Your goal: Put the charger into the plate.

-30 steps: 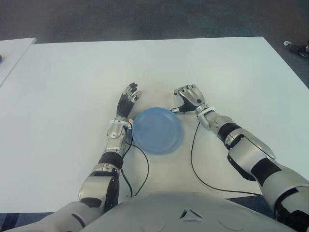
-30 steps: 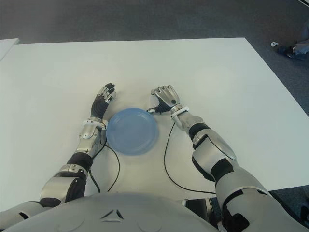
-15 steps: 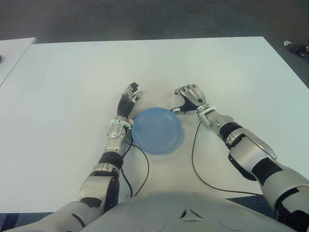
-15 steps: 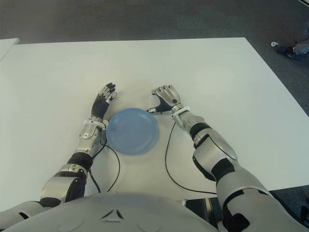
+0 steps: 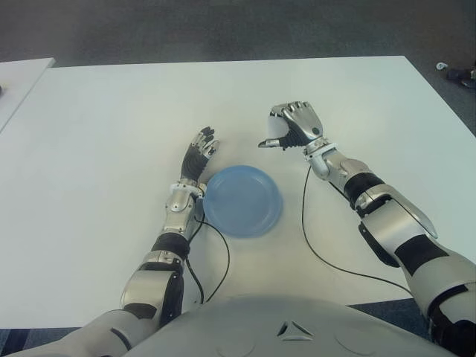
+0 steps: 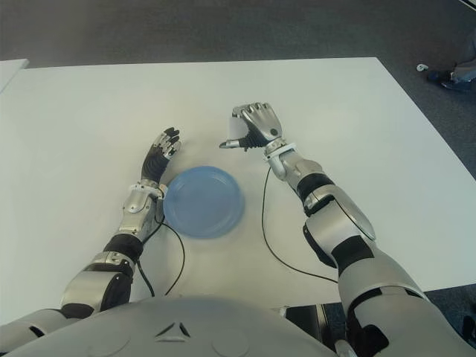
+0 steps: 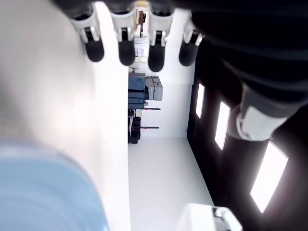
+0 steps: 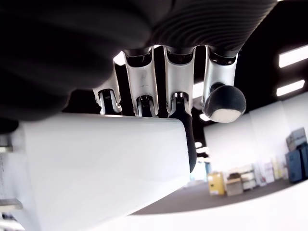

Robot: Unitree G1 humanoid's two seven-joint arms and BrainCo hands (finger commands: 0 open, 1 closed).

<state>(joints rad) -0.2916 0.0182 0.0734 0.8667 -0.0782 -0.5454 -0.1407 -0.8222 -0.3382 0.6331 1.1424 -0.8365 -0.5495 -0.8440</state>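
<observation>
A round blue plate (image 5: 243,201) lies on the white table (image 5: 357,104) in front of me. My right hand (image 5: 281,136) hovers just beyond the plate's far right rim, lifted off the table, fingers curled. In the right wrist view those fingers (image 8: 178,96) wrap a white block, the charger (image 8: 96,163); in the left eye view only a white bit of the charger (image 5: 274,132) shows under the fingers. A black cable (image 5: 303,223) trails from that hand toward my body. My left hand (image 5: 201,147) shows beside the plate's left rim with straight fingers, holding nothing.
A second black cable (image 5: 219,256) loops near my left forearm. Another white table's corner (image 5: 18,82) shows at far left. Dark floor lies beyond the table's far edge, with a dark object (image 5: 461,74) at far right.
My right hand has risen from the table by the plate's rim and moved a little farther away, still closed on the charger. The left hand and plate stay put.
</observation>
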